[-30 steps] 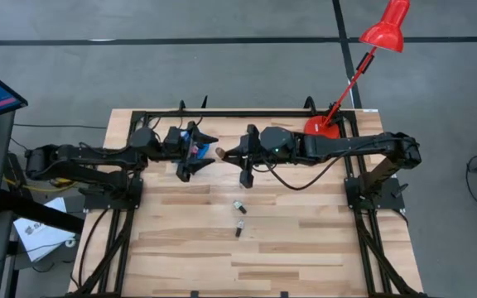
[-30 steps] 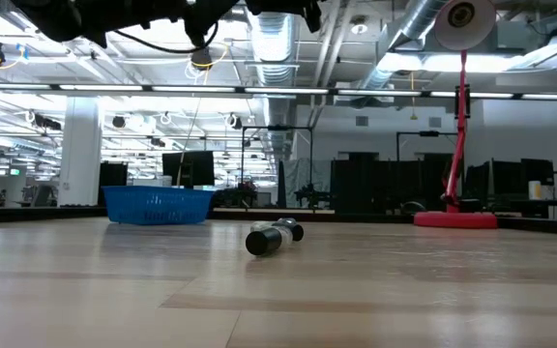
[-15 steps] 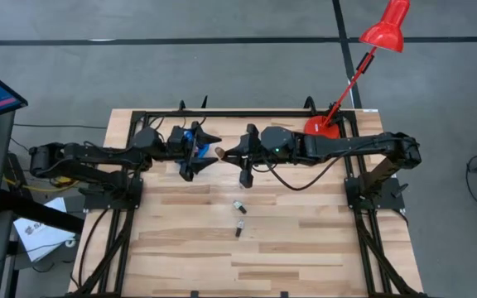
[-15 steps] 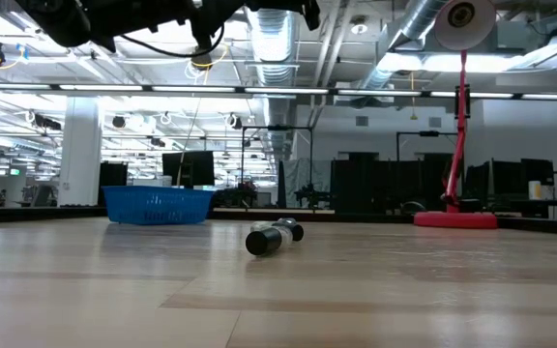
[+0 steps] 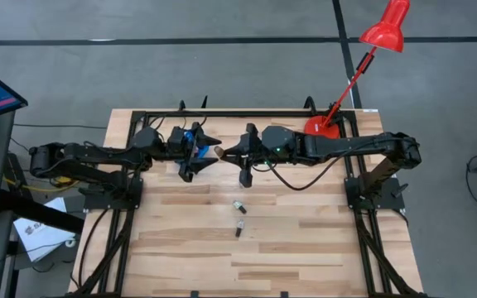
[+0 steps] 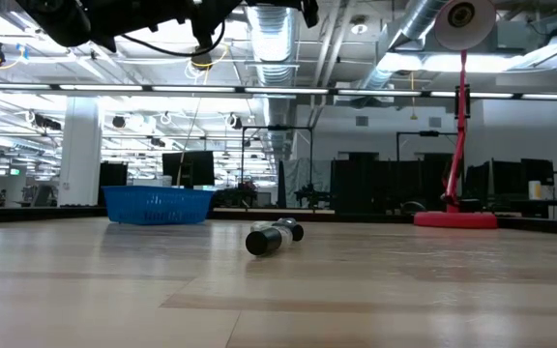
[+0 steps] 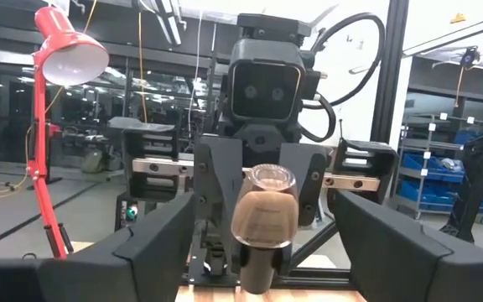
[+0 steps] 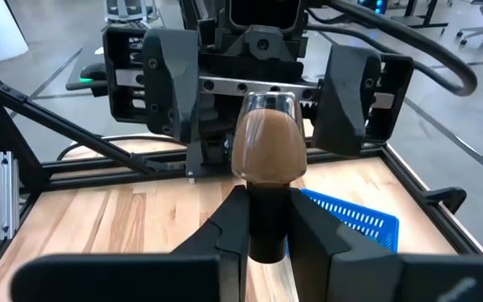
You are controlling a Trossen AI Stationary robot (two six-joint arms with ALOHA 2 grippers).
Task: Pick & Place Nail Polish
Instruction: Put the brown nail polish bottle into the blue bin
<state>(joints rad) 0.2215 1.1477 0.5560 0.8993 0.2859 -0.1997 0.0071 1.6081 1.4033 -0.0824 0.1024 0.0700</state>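
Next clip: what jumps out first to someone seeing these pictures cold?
Mid-table, the two arms meet nose to nose: the right gripper holds a brown nail polish bottle by its dark cap, pointing it into the left gripper, whose fingers stand wide on either side of it, above the blue bin. A tall red lamp leans over the table's far right corner, and two small bottles lie loose on the wood nearer the front.
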